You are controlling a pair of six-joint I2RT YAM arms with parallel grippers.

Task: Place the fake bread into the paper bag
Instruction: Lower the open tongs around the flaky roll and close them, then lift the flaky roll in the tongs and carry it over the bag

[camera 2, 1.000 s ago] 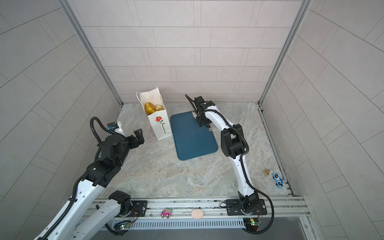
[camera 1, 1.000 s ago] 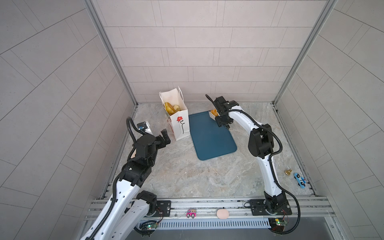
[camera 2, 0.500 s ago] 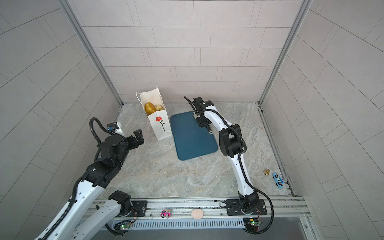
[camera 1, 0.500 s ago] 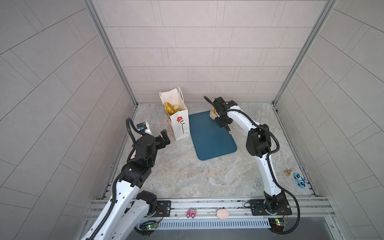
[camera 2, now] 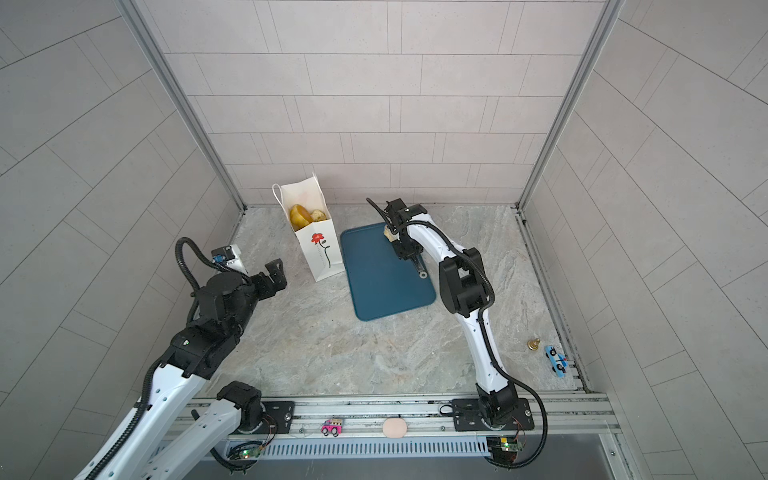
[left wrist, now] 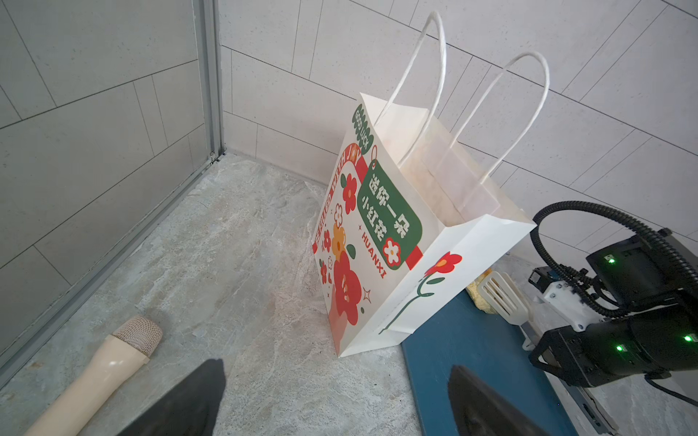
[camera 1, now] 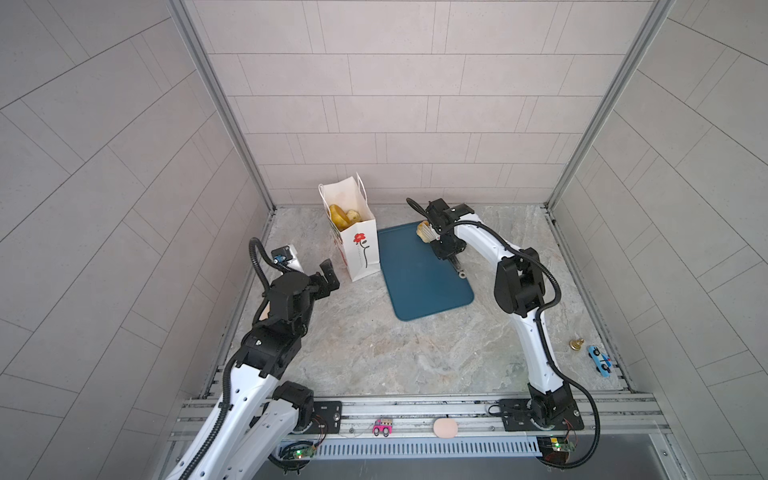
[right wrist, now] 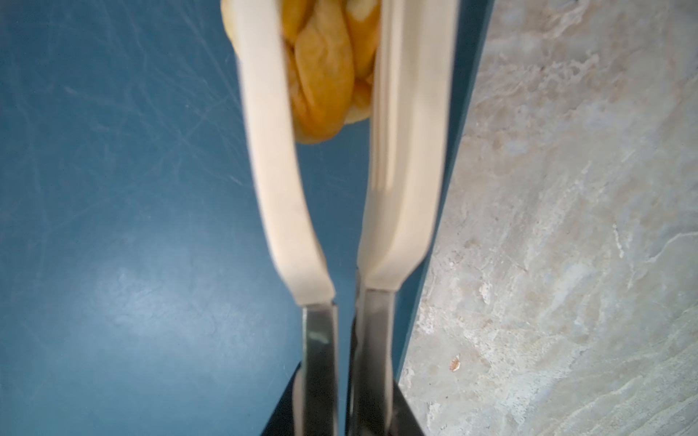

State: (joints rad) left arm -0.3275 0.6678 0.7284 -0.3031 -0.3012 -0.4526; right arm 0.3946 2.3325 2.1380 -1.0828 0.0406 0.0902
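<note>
Right gripper [right wrist: 340, 409] clamps white-tipped metal tongs [right wrist: 400, 151], apparently pinching golden-yellow glossy toy pastry [right wrist: 325, 75] over flat dark-blue tray [right wrist: 113, 188]; left gripper [left wrist: 336, 398] gapes wide near white flower-printed paper bag [left wrist: 445, 271].

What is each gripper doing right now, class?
Left gripper: open, empty.
Right gripper: shut on the tongs, which pinch a fake bread piece.

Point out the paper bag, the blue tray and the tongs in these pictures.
paper bag [camera 1: 353, 258]: in a top view, on its white front panel beside the flower stem.
blue tray [camera 1: 424, 286]: in a top view, on its bare middle.
tongs [right wrist: 272, 170]: in the right wrist view, on one white blade.
</note>
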